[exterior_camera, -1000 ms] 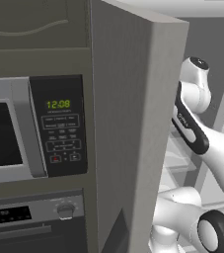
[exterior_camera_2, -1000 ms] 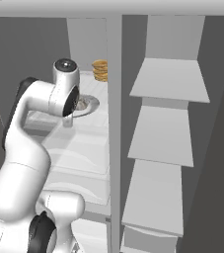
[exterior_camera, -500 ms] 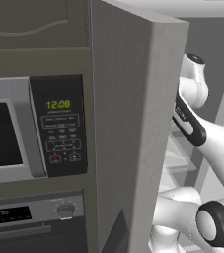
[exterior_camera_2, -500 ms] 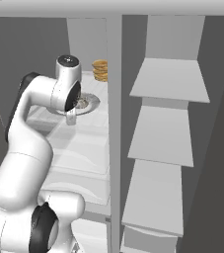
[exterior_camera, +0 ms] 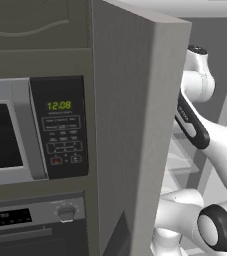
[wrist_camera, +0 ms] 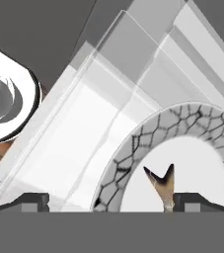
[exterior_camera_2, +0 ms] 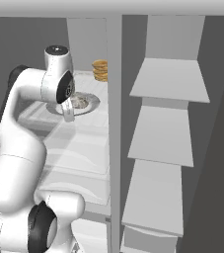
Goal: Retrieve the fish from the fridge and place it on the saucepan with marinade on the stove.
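Hand view shows the wide-spread, empty gripper (wrist_camera: 111, 200) over a white crackle-rimmed plate (wrist_camera: 133, 148) bearing the fish's (wrist_camera: 161, 184) forked grey-brown tail on the fridge's white shelf (wrist_camera: 79, 133).

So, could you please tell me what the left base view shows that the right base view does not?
Left base view: the microwave with its green clock, the oven below it, and the outer face of the open fridge door. Right base view: the inside, with a patterned plate on a white shelf, tan stacked rounds behind it, and the other compartment's shelves at right. Shared: the white arm reaching in.
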Available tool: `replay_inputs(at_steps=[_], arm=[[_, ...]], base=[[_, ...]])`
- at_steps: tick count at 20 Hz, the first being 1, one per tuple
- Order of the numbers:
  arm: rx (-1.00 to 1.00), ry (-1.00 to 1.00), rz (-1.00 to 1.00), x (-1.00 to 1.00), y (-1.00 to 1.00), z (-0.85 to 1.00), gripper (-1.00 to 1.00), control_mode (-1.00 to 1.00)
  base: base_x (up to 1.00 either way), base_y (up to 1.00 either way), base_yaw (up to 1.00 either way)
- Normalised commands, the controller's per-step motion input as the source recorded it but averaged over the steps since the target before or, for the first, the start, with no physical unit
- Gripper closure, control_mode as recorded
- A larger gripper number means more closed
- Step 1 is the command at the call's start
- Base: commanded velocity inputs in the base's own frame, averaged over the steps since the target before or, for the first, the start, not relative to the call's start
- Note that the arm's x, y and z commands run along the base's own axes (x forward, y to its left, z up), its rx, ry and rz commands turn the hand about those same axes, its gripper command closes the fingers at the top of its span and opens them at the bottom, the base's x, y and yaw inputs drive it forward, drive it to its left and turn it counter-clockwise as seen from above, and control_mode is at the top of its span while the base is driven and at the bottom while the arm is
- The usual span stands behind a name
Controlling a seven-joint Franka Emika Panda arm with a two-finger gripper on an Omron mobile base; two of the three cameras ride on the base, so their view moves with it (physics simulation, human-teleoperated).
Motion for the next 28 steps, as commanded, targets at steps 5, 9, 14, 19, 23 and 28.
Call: replay_inputs(at_steps=[5,9,14,19,23,28], arm=[[-0.03,0.01,0.07,0.2,0.0,0.3,-1.0,-1.0],[-0.02,0.02,0.11,0.49,0.0,-0.13,-1.0,-1.0],[-0.05,0.0,0.12,0.45,0.0,-0.19,-1.0,-1.0],[-0.1,0.0,0.11,0.37,0.02,-0.1,-1.0,-1.0],[-0.11,0.0,0.08,0.06,0.0,-0.09,-1.0,-1.0],[-0.06,0.01,0.02,0.0,0.0,-0.1,-1.0,-1.0]], base=[[0.0,0.0,0.0],[0.0,0.0,0.0],[0.0,0.0,0.0],[0.0,0.0,0.0],[0.0,0.0,0.0],[0.0,0.0,0.0]])
